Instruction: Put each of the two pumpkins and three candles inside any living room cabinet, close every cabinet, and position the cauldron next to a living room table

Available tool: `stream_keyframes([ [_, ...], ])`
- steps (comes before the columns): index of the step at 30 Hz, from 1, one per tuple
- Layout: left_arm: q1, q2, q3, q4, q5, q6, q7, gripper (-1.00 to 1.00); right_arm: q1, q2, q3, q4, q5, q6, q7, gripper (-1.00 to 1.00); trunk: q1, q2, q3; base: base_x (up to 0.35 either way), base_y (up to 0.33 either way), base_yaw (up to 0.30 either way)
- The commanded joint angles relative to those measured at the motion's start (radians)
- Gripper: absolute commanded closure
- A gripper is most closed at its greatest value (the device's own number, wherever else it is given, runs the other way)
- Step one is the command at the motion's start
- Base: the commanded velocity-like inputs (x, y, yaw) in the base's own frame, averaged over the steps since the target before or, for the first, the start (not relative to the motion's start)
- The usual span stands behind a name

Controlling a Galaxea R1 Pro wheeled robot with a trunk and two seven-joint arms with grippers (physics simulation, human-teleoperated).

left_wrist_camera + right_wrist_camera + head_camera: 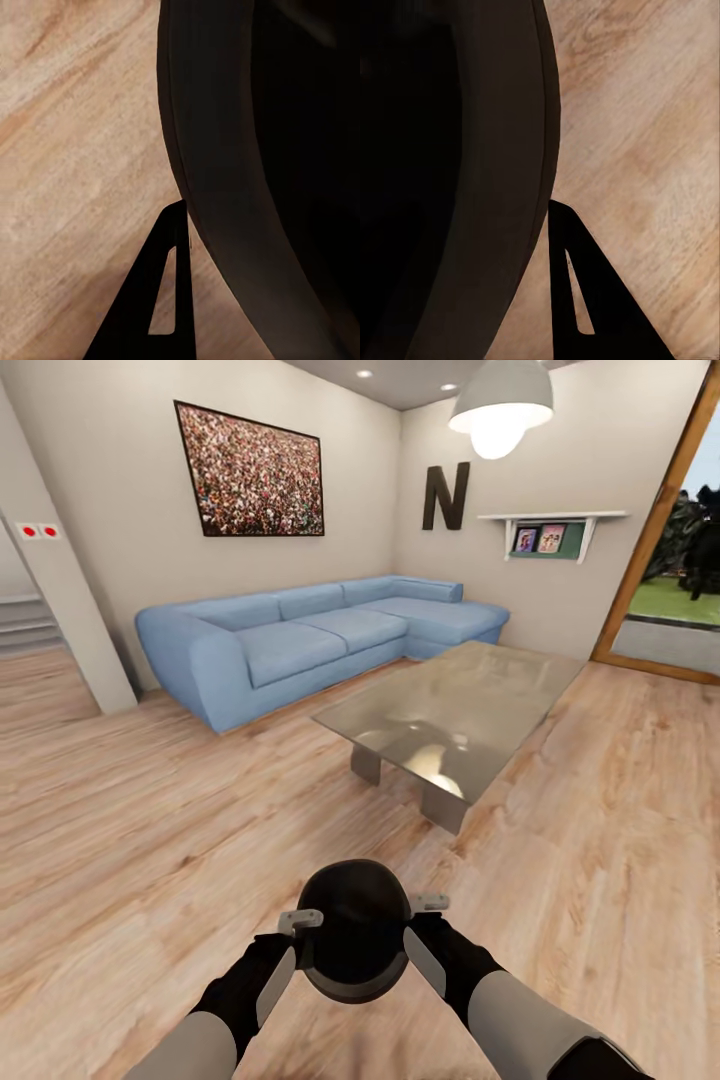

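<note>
Living room, wood floor (150, 810), blue sofa (300, 640) along the far wall. Glossy grey coffee table (460, 705) ahead and slightly right, well apart from the load. No pumpkins, candles or cabinet to report here.

Cauldron (353, 930) held low in front of the trunk, over bare floor, between both arms. Left gripper (283, 950) on one side of the rim, right gripper (425, 940) on the other; small grey lugs stick out just above each. Both sets of jaws closed on the pot wall, one finger (169, 300) outside in the left wrist view, likewise (577, 300) in the right.

Handling guess: rigid, round, smooth black wall (502, 187), probably heavy for its size. Likely slippery on a curved surface, so two-sided rim pinch looks right; keep it level, squeeze even. Not fragile. Glass-like top could be, so set down on the floor beside it, not on it.
</note>
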Motion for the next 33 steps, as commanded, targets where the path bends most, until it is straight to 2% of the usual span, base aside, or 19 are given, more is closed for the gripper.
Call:
stream_keyframes([
  [1,0.000,0.000,0.008,0.001,0.042,-0.001,-0.004,1.00,0.000,0.000,0.000,-0.004,-0.007,-0.026,0.018,1.00,0.000,0.000,0.000,0.016,0.334,-0.279],
  [33,-0.001,0.000,0.008,0.001,0.042,-0.001,-0.003,1.00,0.000,0.000,0.000,-0.004,-0.007,-0.026,0.018,1.00,0.000,0.000,0.007,0.131,0.331,-0.279],
])
